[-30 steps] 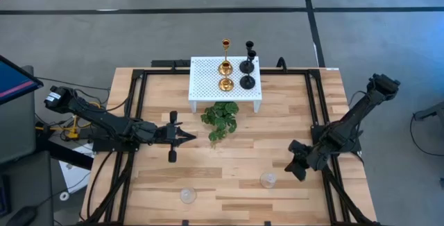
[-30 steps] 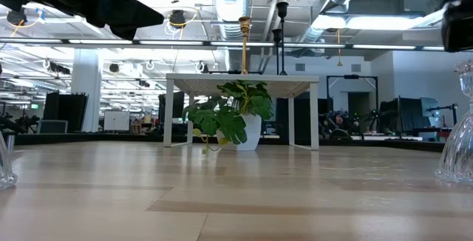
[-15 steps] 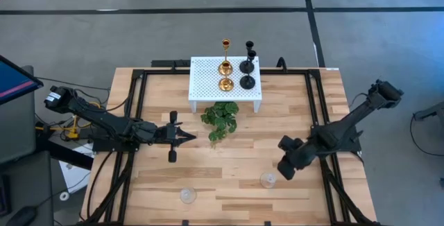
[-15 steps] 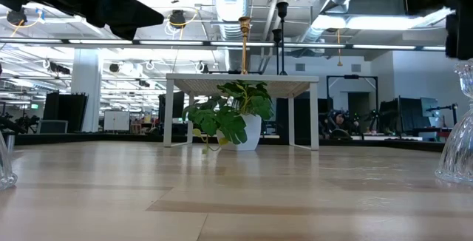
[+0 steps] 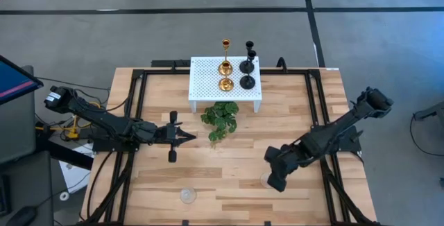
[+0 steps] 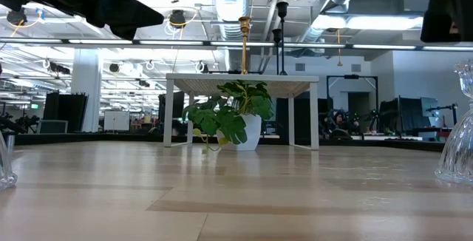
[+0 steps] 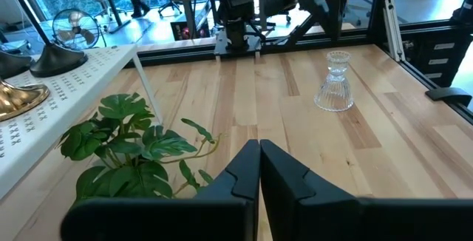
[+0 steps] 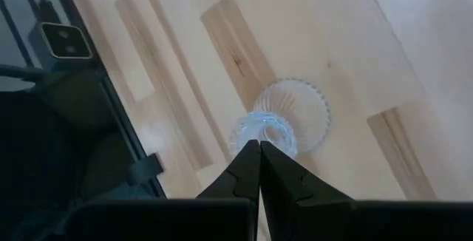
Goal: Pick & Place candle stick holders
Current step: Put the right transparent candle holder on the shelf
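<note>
High view | stand (image 5: pixel 208 87) carried two gold holders (image 5: pixel 225 66) and two black (image 5: pixel 248 82) | right pincer (image 5: pixel 272 182) closed, empty, above glass holder (image 8: pixel 290 118) on bench (image 5: pixel 243 153) | left pincer (image 5: pixel 192 136) closed, empty.

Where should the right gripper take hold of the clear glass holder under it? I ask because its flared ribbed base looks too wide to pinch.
Probably the narrow neck above the ribbed base of the clear glass holder. It stands upright, and the right gripper, shut, hangs right over it, so open up and come straight down around the neck.
</note>
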Robot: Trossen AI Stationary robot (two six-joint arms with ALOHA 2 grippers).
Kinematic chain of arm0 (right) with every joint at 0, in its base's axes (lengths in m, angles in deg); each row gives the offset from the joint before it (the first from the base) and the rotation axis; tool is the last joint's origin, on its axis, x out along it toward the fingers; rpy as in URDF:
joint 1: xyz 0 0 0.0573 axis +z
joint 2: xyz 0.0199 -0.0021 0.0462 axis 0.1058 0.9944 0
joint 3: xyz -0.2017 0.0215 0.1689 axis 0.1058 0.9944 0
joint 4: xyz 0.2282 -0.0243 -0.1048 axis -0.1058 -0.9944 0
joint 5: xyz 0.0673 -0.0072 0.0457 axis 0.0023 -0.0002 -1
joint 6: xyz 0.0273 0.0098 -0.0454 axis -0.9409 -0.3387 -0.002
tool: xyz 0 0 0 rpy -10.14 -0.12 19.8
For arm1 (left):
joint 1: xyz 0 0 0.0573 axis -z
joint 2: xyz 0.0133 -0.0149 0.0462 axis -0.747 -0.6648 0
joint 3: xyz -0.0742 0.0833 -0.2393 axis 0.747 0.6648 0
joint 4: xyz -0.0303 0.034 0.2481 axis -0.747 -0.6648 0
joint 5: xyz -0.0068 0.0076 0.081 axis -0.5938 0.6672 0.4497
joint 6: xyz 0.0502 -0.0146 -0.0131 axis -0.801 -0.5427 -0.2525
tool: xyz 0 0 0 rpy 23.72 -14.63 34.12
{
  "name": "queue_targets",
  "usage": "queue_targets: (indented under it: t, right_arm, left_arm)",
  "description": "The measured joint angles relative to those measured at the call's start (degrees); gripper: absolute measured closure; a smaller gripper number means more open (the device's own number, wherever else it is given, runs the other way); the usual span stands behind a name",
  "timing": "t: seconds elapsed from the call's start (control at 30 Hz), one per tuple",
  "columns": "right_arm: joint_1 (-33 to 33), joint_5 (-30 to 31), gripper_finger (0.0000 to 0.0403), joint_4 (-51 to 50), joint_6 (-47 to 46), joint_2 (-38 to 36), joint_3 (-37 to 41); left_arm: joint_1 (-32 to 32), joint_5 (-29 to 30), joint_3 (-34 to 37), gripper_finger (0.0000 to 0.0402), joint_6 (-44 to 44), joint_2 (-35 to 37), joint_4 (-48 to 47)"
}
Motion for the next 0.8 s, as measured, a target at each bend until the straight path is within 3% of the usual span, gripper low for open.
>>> queue_targets:
  t: [0.27, 0.57, 0.8]
  right_arm:
    - [-1.5, -6.3, 0.0375, -2.4, 0.1, 2.9, -0.3]
    - [-1.4, -3.8, 0.028, -3.6, 0.8, 3.0, -0.3]
    - [-1.4, -1.7, 0.0255, -3.3, 2.1, 3.0, -0.3]
  left_arm:
    - [0.0, 0.0, 0.0, 0.039, 0.2, 0.0, 0.0]
    - [0.0, 0.0, 0.0, 0.039, 0.2, 0.0, 0.0]
    - [0.0, 0.0, 0.0, 0.039, 0.2, 0.0, 0.0]
